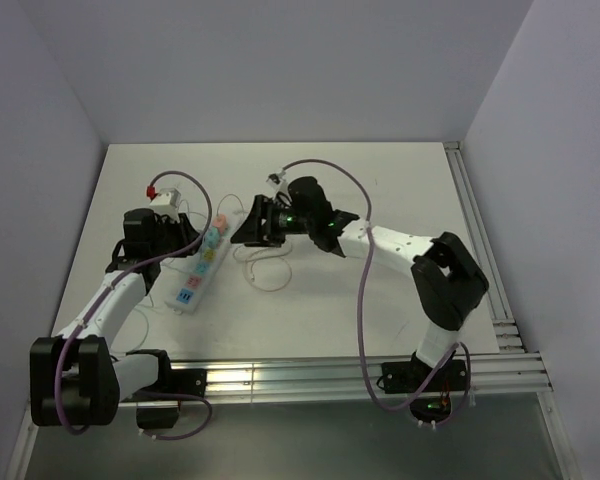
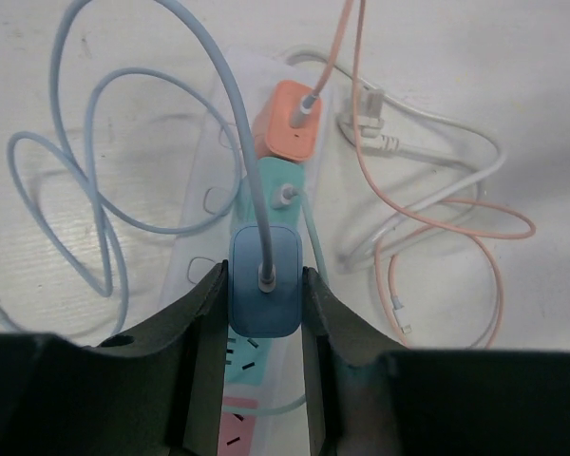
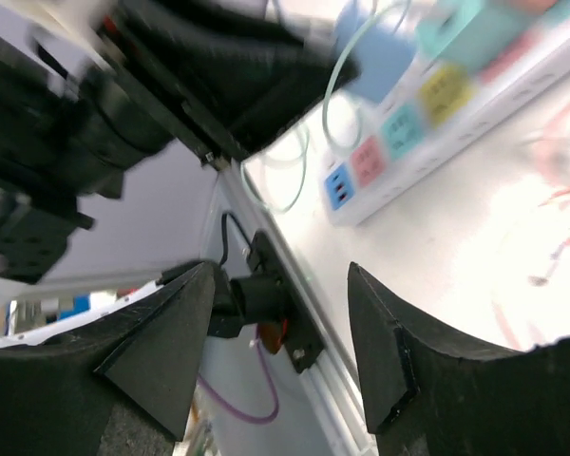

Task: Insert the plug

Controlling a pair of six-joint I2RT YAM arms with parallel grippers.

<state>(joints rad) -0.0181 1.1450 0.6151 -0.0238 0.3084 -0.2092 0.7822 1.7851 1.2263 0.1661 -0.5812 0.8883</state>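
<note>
A white power strip with coloured sockets lies at the left of the table. In the left wrist view an orange plug and a teal plug stand in the strip. My left gripper is shut on a blue plug, held upright over the strip just beyond a bare teal socket. Whether its prongs are in, I cannot tell. My right gripper hangs open and empty beside the strip, with the blue plug ahead of it. From above, the right gripper is right of the left gripper.
Loose cables lie around the strip: a light blue loop on its left, a pink cable and a white cable on its right. A white block with a red part sits behind the left gripper. Metal rails edge the table.
</note>
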